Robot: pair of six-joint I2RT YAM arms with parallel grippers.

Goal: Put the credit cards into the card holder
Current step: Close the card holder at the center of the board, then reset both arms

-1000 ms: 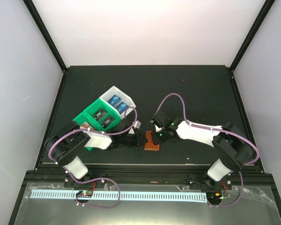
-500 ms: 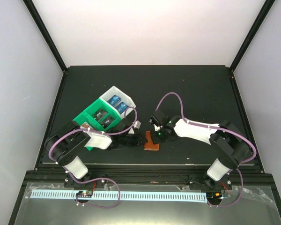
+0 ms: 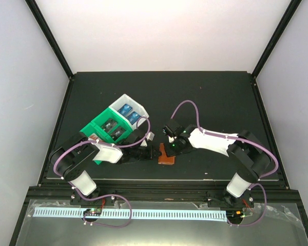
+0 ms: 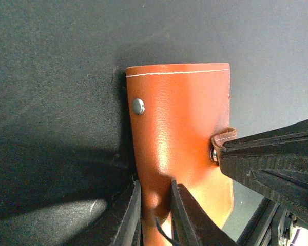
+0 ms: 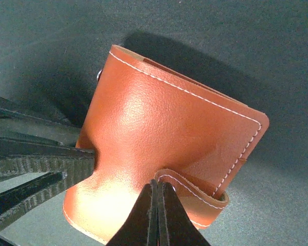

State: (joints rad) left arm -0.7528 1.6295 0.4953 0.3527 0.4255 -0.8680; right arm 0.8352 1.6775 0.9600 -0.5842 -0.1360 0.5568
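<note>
Your card holder [image 3: 168,155] lies closed on the black table [image 3: 215,97], flanked by both grippers. Your left arm stays low, elbow folded back, forearm reaching in from the holder's left. The left gripper [image 4: 155,185] is clamped across the holder's left edge, with leather bunched between its fingers [image 4: 135,210]. Your right arm stretches flat from the holder's right, wrist tipped down. The right gripper [image 5: 156,188] is pinched together on the snap tab [image 5: 195,192], which curls up off the cover. The credit cards [image 3: 128,112] sit in the green-and-white tray [image 3: 98,124], behind and left of the holder.
</note>
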